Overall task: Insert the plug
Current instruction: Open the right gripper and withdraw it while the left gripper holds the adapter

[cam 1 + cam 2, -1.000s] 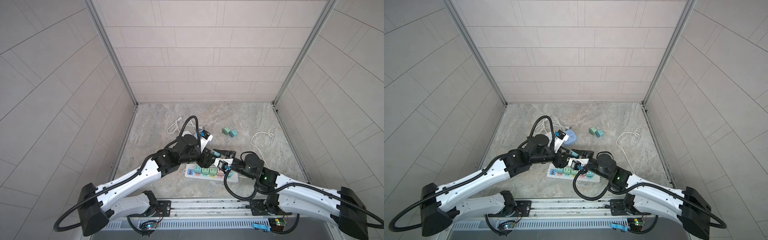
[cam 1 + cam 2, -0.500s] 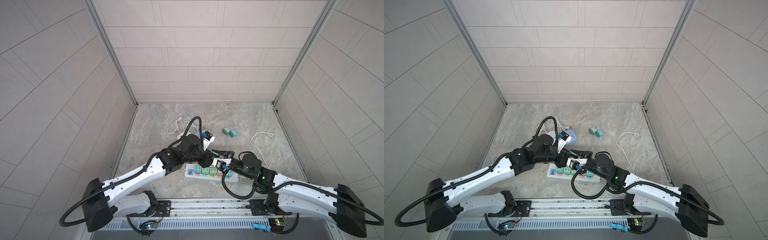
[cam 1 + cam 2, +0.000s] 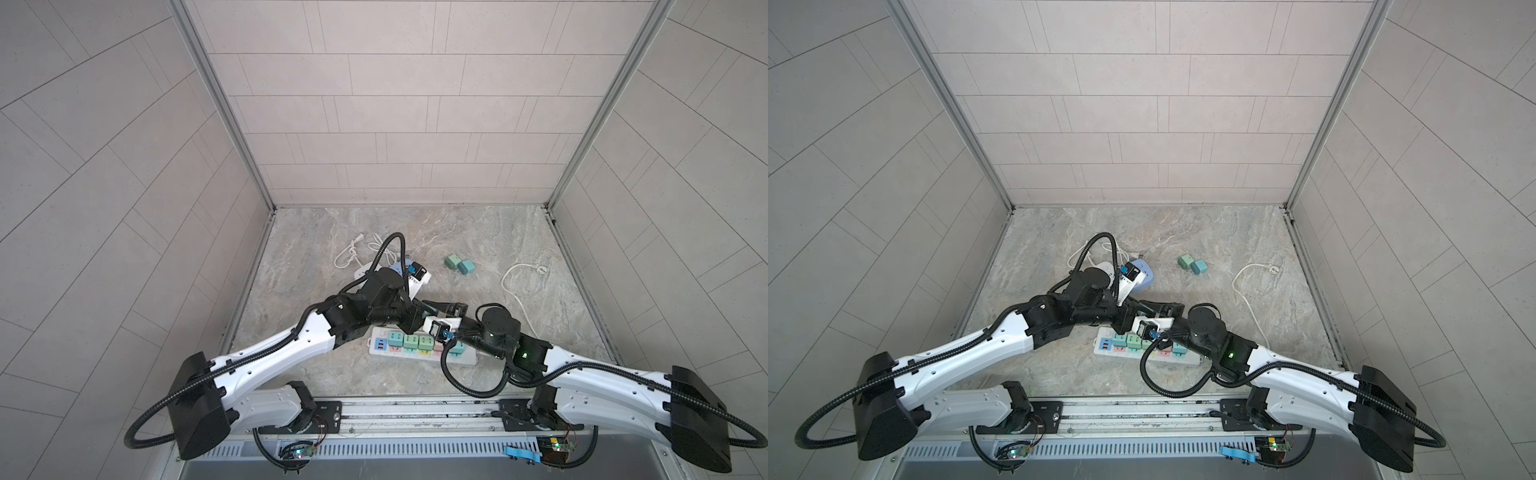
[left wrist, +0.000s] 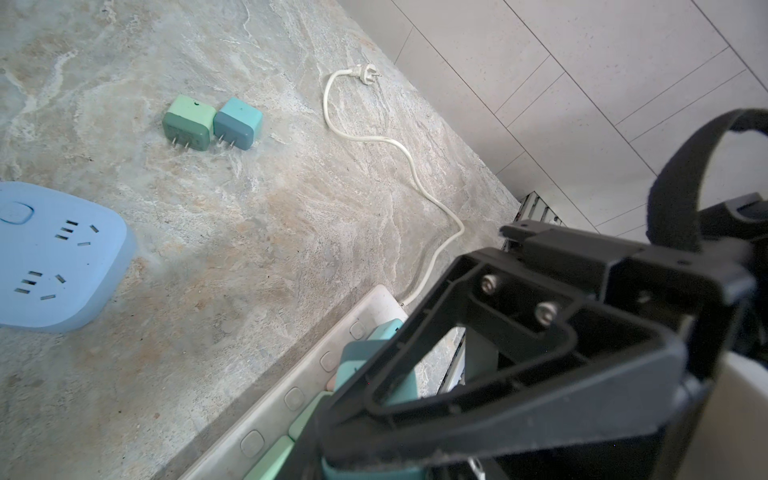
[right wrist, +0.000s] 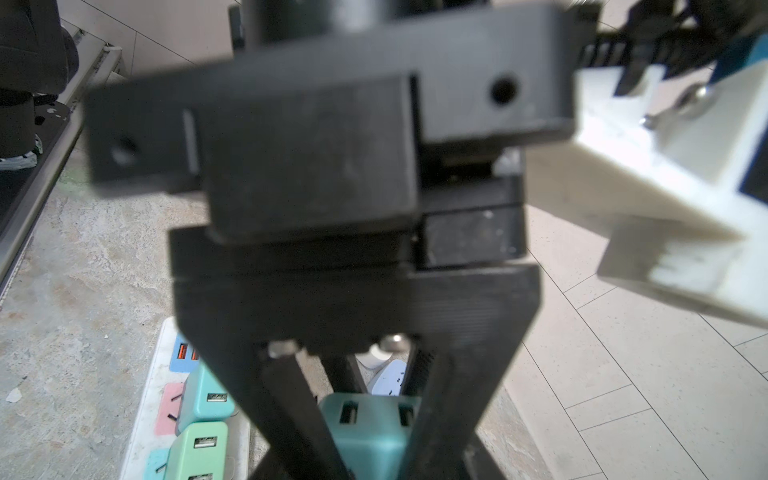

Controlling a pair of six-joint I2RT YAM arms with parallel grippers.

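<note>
Right gripper (image 5: 376, 473) points its fingers sideways over the white power strip (image 4: 272, 419). A teal plug (image 5: 370, 440) shows through the near finger's open frame, just behind it. The far finger shows in part behind the plug, but I cannot tell whether the jaws are clamped on it. It is in the air, not seated in a socket.

Left gripper (image 4: 332, 449) reaches across to the same spot from the opposite side, its tip at the teal plug above the strip, touching or apart I cannot tell. Its jaws are masked. I judge the two meet here so that one can hand the plug to the other in the air. The sideways pose suits a handover. Mint plugs (image 5: 195, 451) fill sockets beyond the right gripper, toward the strip's USB end.

Both top views show the arms crossing above the strip, but wrists and camera mounts cover both sets of fingertips. Only the right wrist view gives the plug's face with its two ports. The left wrist view adds what the right wrist view lacks. Beyond the left gripper it shows the strip's far end with its white cable (image 4: 399, 145). Well past that lie a pair of loose plugs (image 4: 189, 124), side by side with prongs out, and a blue power strip (image 4: 54, 257) in plain sight.
</note>
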